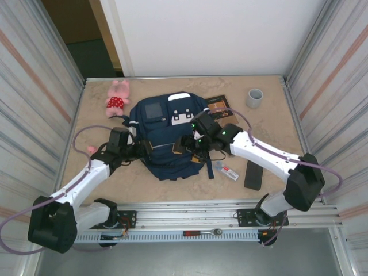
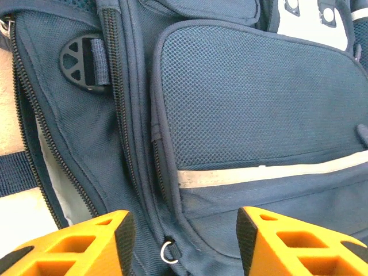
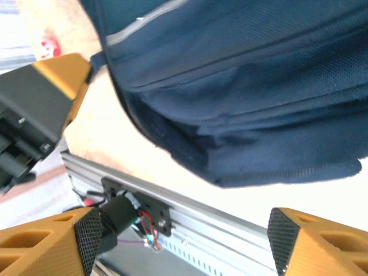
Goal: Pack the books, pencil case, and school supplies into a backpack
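Beige stone-look tabletop (image 1: 270, 132) carries the navy backpack (image 1: 164, 129). Your left gripper (image 2: 184, 230) stands open against the backpack's left side. Your right gripper (image 3: 184, 241) gapes empty above its near edge. You'll find the black pencil case (image 1: 253, 174) and the red-labelled pack (image 1: 228, 171) right of the backpack, and the dark brown book (image 1: 217, 105) at its far right corner.

The navy blue backpack (image 1: 163, 130) is laid flat at the middle of the surface (image 1: 270, 118), its top with the white patches turned to the far side. A grey square patch and thin light stripes are seen on its front. A dark brown book (image 1: 217, 103) with orange-gold print is laid flat at its far right corner. A clear pack (image 1: 227, 171) with a red label is laid near the bag's near right corner, and the long black pencil case (image 1: 253, 175) just right of that pack.
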### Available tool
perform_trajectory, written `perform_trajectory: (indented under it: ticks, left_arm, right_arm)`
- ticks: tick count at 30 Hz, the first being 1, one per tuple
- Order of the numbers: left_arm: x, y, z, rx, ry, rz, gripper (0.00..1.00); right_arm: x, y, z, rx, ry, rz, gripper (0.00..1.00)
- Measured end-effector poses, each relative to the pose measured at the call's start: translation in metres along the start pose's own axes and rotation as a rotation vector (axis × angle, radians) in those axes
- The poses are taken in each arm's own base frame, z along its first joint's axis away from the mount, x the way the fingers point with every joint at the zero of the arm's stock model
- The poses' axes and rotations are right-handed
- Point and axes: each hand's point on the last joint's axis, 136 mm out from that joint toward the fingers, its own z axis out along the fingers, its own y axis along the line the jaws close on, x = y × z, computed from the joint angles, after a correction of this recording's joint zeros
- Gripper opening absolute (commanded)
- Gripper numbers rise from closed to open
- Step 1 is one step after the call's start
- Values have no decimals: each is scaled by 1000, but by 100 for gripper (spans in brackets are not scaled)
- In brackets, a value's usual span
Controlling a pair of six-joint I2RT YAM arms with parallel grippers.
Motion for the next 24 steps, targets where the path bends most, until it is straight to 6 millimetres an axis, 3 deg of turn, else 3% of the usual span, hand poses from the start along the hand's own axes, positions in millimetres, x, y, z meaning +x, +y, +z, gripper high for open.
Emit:
perform_trajectory:
  ticks: [5, 9, 12, 19, 24]
  left_arm:
    - [-26, -30, -16, 49, -46, 51, 53]
    - [-36, -43, -22, 82, -68, 76, 52]
    - [-30, -38, -11, 68, -33, 70, 52]
    - [13, -13, 24, 10, 97, 60, 49]
    - [28, 7, 33, -45, 110, 24, 48]
  right_arm:
    - [-13, 22, -61, -14, -53, -103, 75]
    - [-24, 15, -78, 2, -89, -132, 73]
    - [-31, 5, -64, 6, -98, -140, 72]
    - [-51, -41, 19, 51, -103, -79, 66]
    - [-59, -61, 53, 120, -121, -78, 63]
